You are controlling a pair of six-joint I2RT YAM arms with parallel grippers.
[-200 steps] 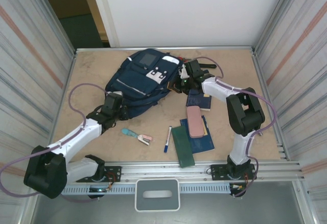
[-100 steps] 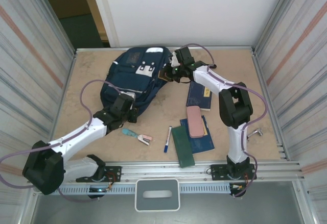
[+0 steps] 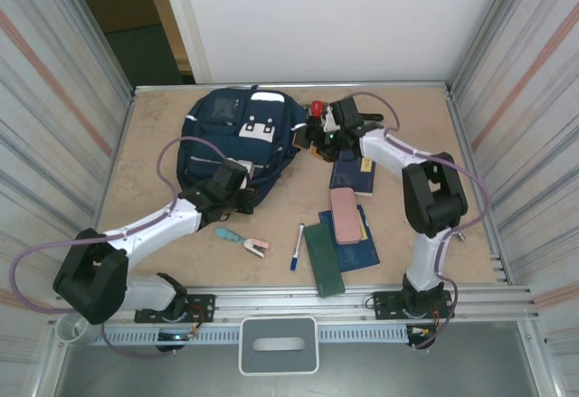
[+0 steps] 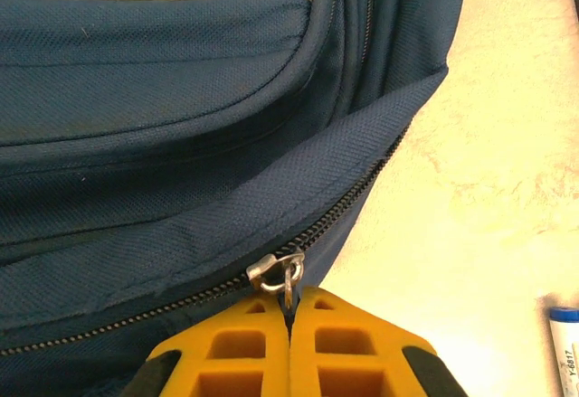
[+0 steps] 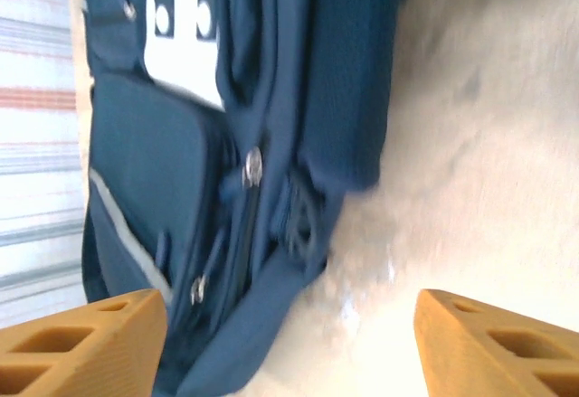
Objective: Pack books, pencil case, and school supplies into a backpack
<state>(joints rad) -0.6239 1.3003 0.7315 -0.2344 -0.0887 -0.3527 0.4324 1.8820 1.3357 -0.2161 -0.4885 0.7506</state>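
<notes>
Slippage risk: my left gripper (image 4: 289, 299) pinches only the thin zipper pull (image 4: 279, 272) on the backpack (image 4: 181, 99). My right gripper (image 5: 289, 325), at its right, is open, so tugging may drag it.

White links, black joints on both the left arm (image 3: 154, 225) and the right arm (image 3: 387, 151). Purple cables (image 3: 164, 162) loop off each one. Up close, the fingers (image 4: 240, 347): orange-yellow, blocky, moulded with hollow pockets.
</notes>
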